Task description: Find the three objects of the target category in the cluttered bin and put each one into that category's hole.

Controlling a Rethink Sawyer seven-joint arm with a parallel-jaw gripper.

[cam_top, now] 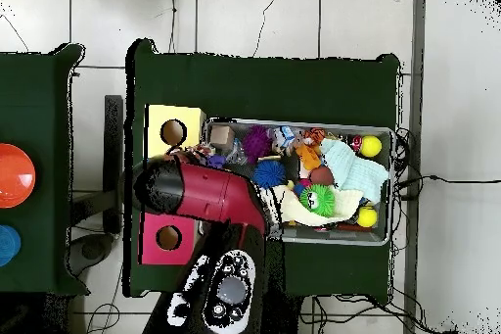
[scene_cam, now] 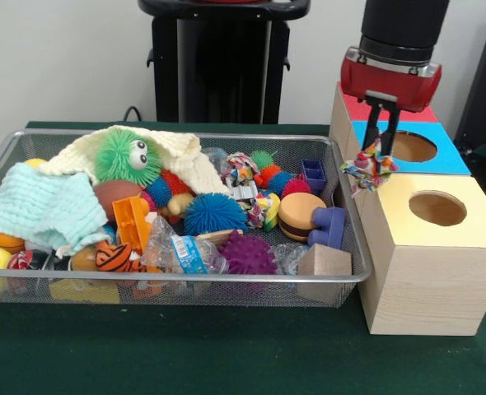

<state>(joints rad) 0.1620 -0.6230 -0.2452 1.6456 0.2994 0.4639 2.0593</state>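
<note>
The hand (scene_cam: 380, 146) is clenched on a confetti lump (scene_cam: 370, 169), hanging just past the bin's (scene_cam: 348, 216) right rim, beside the yellow box's hole (scene_cam: 437, 208). Open green worktop (scene_cam: 226, 354) lies before them. The wrapper's (scene_cam: 192, 253) blue label is unreadable.

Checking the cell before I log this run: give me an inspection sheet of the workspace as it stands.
Surface: green table.
Job's things: confetti lump held above the boxes; two more lumps in the bin; yellow-topped box's hole unobstructed.
Clutter: cloths, spiky balls, blocks, wrapper.
Grippers: gripper shut on the lump, between bin and hole.
Cables: black leads on the floor beside the table.
Surroundings: second table with a red disc.
</note>
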